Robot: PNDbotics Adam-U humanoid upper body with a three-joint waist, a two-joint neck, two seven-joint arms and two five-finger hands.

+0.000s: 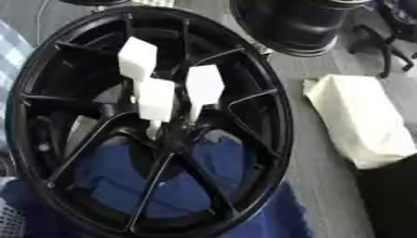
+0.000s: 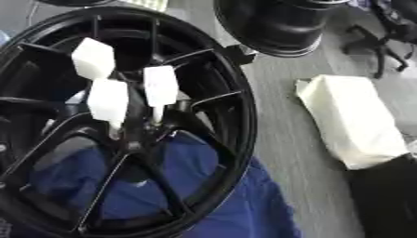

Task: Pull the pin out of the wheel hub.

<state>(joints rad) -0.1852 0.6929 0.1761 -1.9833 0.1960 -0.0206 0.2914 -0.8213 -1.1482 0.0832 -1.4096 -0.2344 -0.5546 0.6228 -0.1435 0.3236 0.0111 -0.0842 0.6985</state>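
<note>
White pins (image 2: 108,100) in black wheel hub (image 2: 122,121)

You have a wheel hub (image 1: 146,121) that looks like black metal with a glossy, smooth finish catching pale highlights along its spokes and rim, and near its centre the three pins (image 1: 156,99) carry white, matt, plastic-looking heads with flat faces. Under it, from about 5 to 8 o'clock, lies a blue cloth (image 2: 244,204), soft and creased. At 3 o'clock a cream bundle (image 1: 362,118) looks like matt fabric or wrapping, resting on a grey, dull floor (image 2: 301,162).
</note>
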